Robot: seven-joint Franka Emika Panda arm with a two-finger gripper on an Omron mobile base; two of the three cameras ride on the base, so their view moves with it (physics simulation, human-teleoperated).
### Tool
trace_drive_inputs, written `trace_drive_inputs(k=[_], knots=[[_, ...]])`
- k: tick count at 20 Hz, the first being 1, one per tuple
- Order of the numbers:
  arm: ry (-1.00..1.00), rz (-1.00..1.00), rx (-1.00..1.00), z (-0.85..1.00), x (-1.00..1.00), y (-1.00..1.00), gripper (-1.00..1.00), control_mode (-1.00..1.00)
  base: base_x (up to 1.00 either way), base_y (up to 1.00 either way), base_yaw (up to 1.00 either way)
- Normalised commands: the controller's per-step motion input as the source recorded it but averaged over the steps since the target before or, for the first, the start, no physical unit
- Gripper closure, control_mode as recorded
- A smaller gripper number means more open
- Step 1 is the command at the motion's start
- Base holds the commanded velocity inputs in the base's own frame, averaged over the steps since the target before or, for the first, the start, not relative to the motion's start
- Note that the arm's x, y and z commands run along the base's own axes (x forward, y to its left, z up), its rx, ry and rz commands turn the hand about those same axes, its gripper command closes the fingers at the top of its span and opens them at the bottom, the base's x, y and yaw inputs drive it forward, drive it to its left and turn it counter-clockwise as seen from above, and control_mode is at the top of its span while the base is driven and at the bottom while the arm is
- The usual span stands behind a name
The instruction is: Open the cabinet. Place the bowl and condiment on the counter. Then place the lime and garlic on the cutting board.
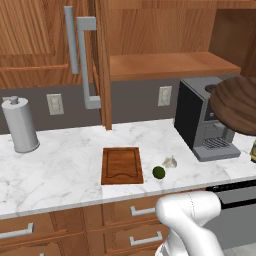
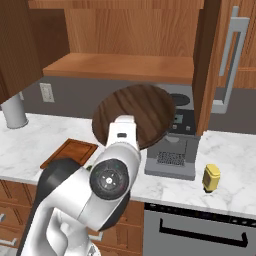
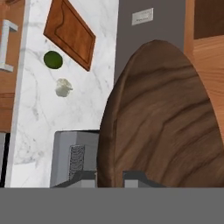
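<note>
- Carrying the bowl (image 2: 134,115) down to the counter (image 1: 60,165) looks like the step in hand; it hangs in the air in front of the coffee machine (image 1: 202,120), tilted up on edge.
- Doing this well means levelling the bowl and choosing bare marble away from the machine, the cutting board (image 1: 121,165), lime (image 1: 158,172) and garlic (image 1: 170,162).
- The bottle (image 2: 211,178) already stands on the counter, right of the machine.
- The gripper (image 3: 109,177) has its jaws narrow, pinching the bowl's rim.
- The arm reaches up from the base, hand rolled sideways below the open cabinet (image 2: 125,65).
</note>
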Motion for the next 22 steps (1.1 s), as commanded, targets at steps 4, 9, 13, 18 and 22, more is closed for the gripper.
trace_drive_inputs(k=[4,9,13,18,22], knots=[[0.01,-0.02,0.0,-0.16,-0.14,-0.26,1.0,-1.0,0.0,0.0,0.0],[0.04,-0.02,0.0,-0.2,-0.13,-0.22,1.0,-1.0,0.0,0.0,0.0],[0.08,-0.02,0.0,-0.25,-0.11,-0.15,1.0,-1.0,0.0,0.0,0.0],[0.08,-0.02,0.0,-0.29,-0.09,-0.15,1.0,-1.0,0.0,0.0,0.0],[0.04,-0.06,0.01,-0.23,-0.05,-0.19,1.0,-1.0,0.0,0.0,0.0]])
